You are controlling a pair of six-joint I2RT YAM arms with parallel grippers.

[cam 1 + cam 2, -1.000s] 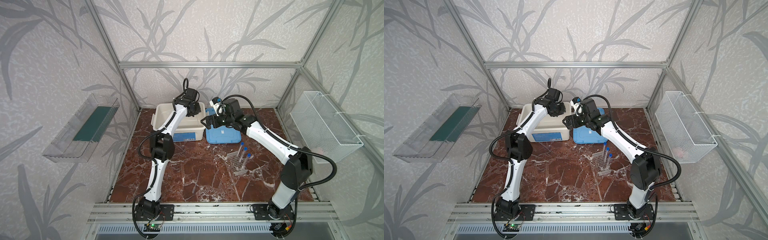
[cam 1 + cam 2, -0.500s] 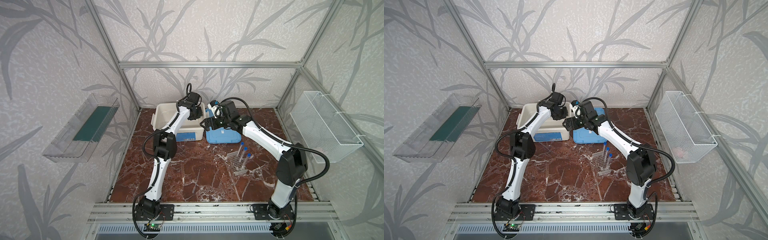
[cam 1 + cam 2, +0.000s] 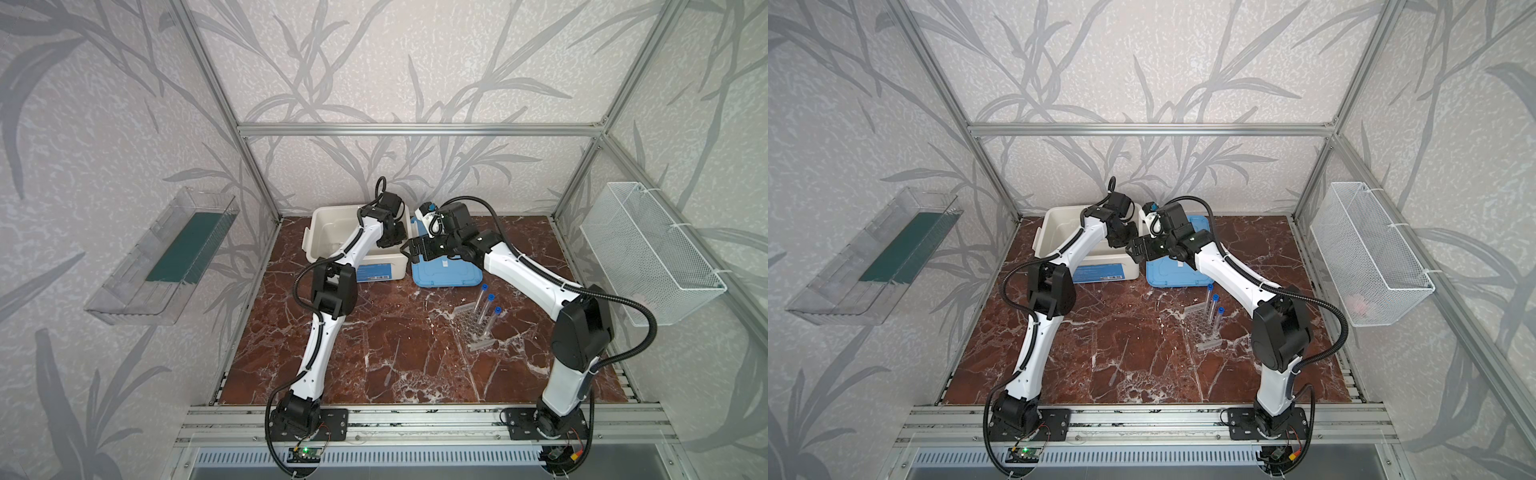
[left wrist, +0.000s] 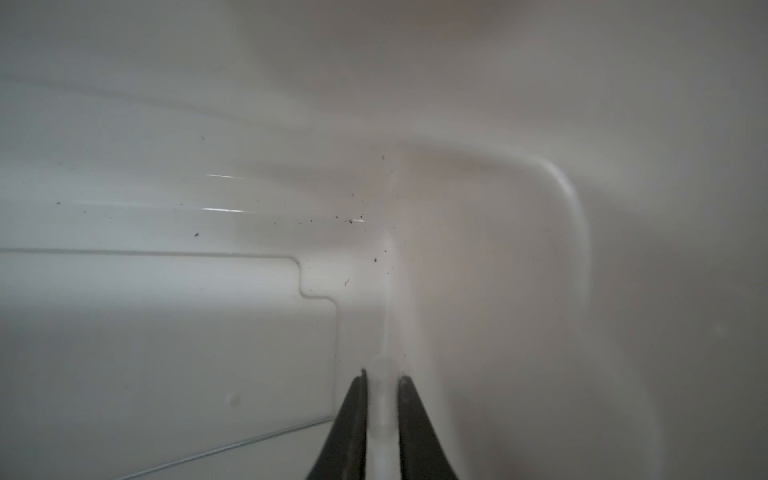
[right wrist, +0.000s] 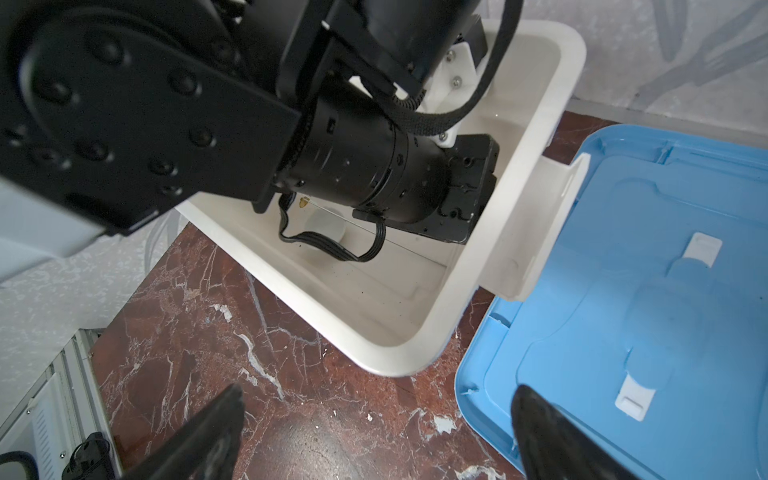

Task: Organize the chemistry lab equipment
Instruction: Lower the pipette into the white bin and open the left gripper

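Reaching into the white tub (image 3: 332, 210) at the back of the marble table (image 3: 395, 332), the left gripper (image 4: 382, 374) shows its jaws a narrow slit apart. A pale streak fills the gap, and we cannot tell whether it is something held or the tub's own corner. In the right wrist view we make out a small round white dish (image 5: 326, 224) on the tub floor and a thin line that reads as the glass rod (image 5: 415, 250) beside it, both under the left arm. The right gripper (image 5: 374, 415) hovers with jaws spread wide and empty, over the table between the tub and the blue lid (image 3: 449, 274) lying flat beside it. In both top views, three blue-capped test tubes (image 3: 486, 308) stand tilted in the clear rack (image 3: 469, 322) on the right, and the clear pipette (image 3: 388, 376) lies alone nearer the front.
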